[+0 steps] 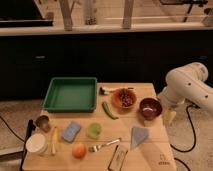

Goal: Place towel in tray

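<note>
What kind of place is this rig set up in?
Likely a staged kitchen-style test area: a wooden table laid with a green tray, maroon bowl and fork, dark counter cabinets behind, speckled floor. The tool hangs beside the bowl, at the table's right edge.

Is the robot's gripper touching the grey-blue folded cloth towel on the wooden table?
Apart. The camera view shows the gripper at the right edge of the wooden table, bare wood lying between it and the grey-blue folded cloth towel.
</note>
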